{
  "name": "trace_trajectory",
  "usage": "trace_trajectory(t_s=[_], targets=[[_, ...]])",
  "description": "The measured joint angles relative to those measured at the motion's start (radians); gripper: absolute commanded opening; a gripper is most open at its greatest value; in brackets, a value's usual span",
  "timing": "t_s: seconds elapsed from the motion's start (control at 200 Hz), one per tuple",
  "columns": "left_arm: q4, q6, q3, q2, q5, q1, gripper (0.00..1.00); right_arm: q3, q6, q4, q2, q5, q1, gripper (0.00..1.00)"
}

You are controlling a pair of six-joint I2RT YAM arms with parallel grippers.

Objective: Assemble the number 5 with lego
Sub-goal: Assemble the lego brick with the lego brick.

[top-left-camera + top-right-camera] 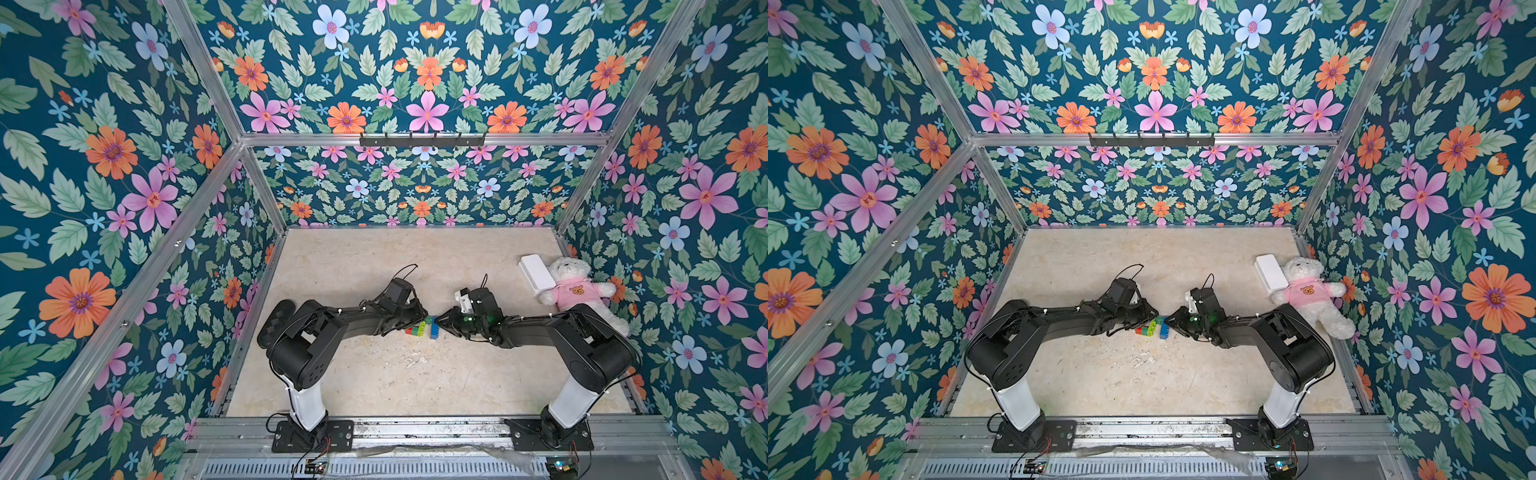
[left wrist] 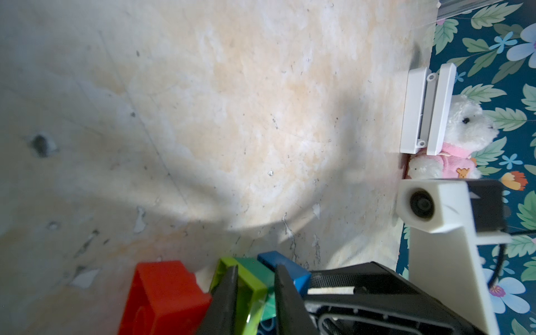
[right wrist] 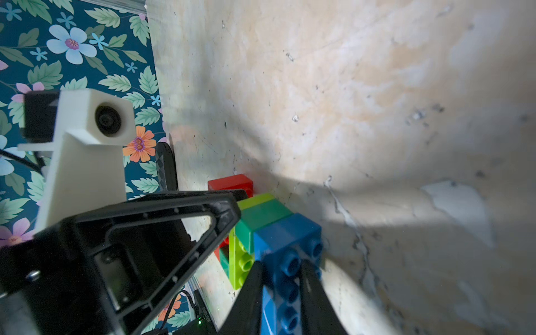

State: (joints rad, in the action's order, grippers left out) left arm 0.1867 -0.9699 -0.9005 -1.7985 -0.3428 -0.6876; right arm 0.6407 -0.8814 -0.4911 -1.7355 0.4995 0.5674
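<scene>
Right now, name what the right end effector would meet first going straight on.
The right end effector grips the blue brick; straight on lie the green bricks, then probably the left end effector.

Black left arm [image 1: 353,318] and right arm [image 1: 536,326], white lower links, thin cables, perhaps zip ties.
</scene>
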Motion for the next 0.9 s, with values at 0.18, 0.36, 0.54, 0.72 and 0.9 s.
trace_trajectory(t_s=[0.18,0.36,0.54,0.72,0.9], targets=[[0.000,0.000,0.000,0.000,0.003,0.001,0.25,0.000,-0.015,-0.028,-0.013,0.008,0.001,0.24],[0.003,0.000,0.000,-0.002,0.005,0.001,0.25,0.000,-0.023,-0.031,-0.014,0.011,0.002,0.24],[0.011,0.000,0.003,-0.003,0.008,0.001,0.25,-0.003,-0.023,-0.037,-0.014,0.013,0.002,0.22],[0.011,0.000,0.003,-0.003,0.010,0.001,0.25,-0.018,-0.023,-0.061,-0.013,0.011,0.002,0.22],[0.018,0.000,0.008,-0.002,0.010,0.000,0.25,-0.029,-0.026,-0.071,-0.009,0.015,0.003,0.22]])
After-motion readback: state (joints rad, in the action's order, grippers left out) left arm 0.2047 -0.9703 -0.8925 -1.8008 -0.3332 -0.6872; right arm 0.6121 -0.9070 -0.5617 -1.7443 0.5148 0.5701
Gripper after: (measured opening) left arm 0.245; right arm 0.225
